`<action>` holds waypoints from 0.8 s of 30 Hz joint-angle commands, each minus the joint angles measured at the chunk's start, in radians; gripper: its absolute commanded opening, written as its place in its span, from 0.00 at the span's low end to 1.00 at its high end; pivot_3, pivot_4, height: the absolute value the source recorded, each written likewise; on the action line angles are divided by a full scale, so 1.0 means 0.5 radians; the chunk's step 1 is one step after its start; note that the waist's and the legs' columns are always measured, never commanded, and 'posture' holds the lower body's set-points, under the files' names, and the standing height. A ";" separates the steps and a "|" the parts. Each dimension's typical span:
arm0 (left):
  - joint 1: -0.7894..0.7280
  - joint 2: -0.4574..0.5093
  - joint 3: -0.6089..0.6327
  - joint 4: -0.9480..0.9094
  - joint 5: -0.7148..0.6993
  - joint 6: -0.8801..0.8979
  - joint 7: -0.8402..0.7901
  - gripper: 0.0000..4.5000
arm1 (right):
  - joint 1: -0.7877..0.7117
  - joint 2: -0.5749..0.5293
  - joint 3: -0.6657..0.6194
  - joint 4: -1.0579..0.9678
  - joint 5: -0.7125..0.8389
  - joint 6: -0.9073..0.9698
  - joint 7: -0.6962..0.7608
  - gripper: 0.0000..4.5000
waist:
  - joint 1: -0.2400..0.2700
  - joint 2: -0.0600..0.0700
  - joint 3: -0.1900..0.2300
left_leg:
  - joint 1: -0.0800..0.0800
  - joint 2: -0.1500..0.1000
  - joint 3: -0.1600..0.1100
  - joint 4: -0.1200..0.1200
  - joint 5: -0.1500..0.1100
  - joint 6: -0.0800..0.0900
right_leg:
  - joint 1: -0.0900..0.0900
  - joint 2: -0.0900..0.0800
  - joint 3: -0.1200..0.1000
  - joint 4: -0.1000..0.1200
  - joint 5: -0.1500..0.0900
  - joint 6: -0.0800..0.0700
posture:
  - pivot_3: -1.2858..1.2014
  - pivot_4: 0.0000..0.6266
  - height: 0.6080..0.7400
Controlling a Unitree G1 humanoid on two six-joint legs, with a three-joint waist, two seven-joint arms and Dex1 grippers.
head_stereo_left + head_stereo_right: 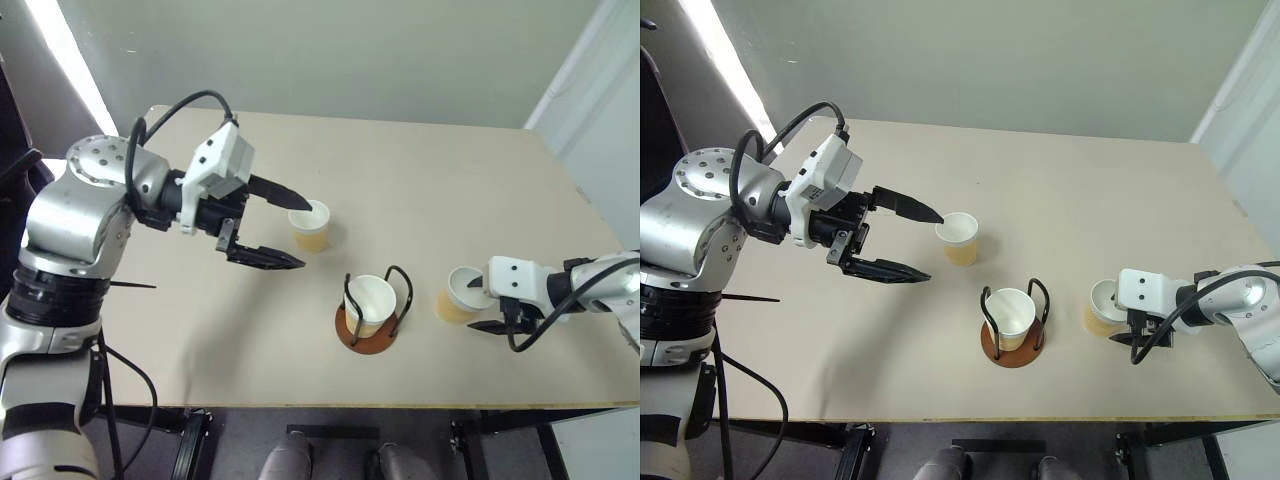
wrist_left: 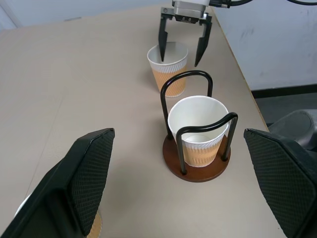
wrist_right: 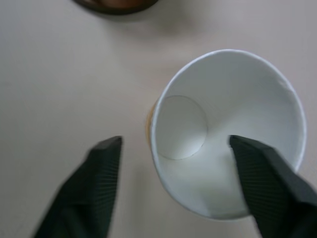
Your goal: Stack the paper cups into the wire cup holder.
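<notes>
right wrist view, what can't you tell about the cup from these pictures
- Grip on the paper cup: one finger sits inside the rim, one outside; contact with the wall cannot be made out.
- Cup's ribbed outside: hidden by its own rim.
- Wire cup holder: cut off by the picture's edge.

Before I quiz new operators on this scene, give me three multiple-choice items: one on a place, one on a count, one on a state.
1. Where is the right pincer?
A. At the cup right of the holder
B. Over the holder
C. Off the table

2. How many paper cups show?
A. Two
B. Three
C. Four

3. The wire cup holder is:
A. empty
B. tipped over
C. holding one cup

Answers: A, one finger is inside that cup's rim; B, one in the holder, two on the table; C, a single cup stands between the loops.
</notes>
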 commanded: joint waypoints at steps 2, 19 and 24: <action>-0.006 0.023 0.063 -0.063 -0.001 0.000 0.001 1.00 | -0.001 -0.009 -0.044 -0.012 -0.030 -0.033 0.033 0.32 | 0.000 0.000 0.000 | 0.000 0.000 0.000 0.000 0.000 0.000 | 0.000 0.000 0.000 0.000 0.000 0.000 | 0.52 0.24 1.00; 0.131 0.157 0.015 -0.053 0.121 -0.154 -0.144 1.00 | -0.415 -0.176 -0.508 -0.417 0.529 0.422 0.220 0.02 | -0.009 0.005 0.003 | 0.000 -0.001 0.002 -0.006 0.001 -0.002 | -0.002 0.000 0.002 -0.002 0.000 0.000 | 0.52 0.24 1.00; 0.106 0.133 -0.028 0.037 0.210 -0.258 -0.200 1.00 | -0.880 -0.161 -0.421 -0.508 0.746 0.670 0.224 0.02 | -0.013 0.004 0.002 | 0.001 -0.001 -0.002 -0.011 0.001 -0.002 | -0.002 0.000 0.000 -0.004 -0.001 -0.003 | 0.52 0.24 1.00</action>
